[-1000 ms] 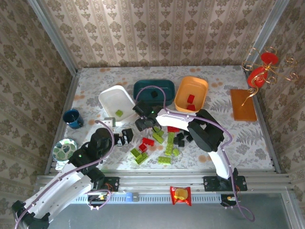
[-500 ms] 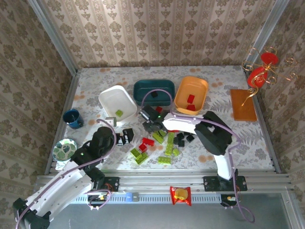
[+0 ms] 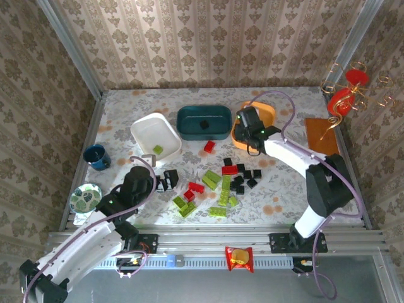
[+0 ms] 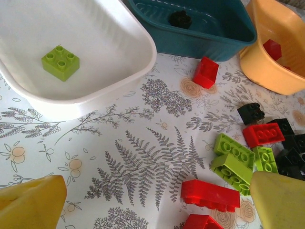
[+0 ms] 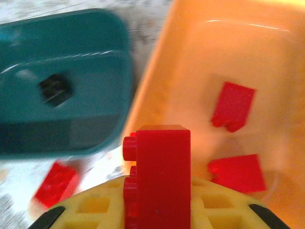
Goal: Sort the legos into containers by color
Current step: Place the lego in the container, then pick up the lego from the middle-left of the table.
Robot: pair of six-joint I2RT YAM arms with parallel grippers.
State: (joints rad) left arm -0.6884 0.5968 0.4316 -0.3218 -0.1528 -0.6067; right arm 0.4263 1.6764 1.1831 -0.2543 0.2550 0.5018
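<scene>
**Top external: sort is only just getting going, most legos (image 3: 221, 184) are lying loose on the table (image 3: 303, 189)**

You're looking at the right gripper (image 3: 247, 128) hanging over the orange tray (image 3: 270, 112), pinching a red brick (image 5: 157, 176). Two reds are sitting inside already. The teal tray (image 3: 189, 123) is holding one black brick (image 3: 203, 124), the white tray (image 3: 144, 129) one green brick (image 3: 157, 149). The left gripper (image 3: 165, 182) is hovering spread wide and empty, just left of the pile. A stray red (image 3: 209, 146) is lying near the teal tray. My read: the bulk is waiting.

My gripper (image 5: 157, 210) grips a red brick (image 5: 159, 171) over the orange tray (image 5: 200, 62), at its left rim; two red bricks (image 5: 232, 106) lie inside it. Left, the teal tray (image 5: 95, 119) holds a black brick (image 5: 55, 89).
</scene>
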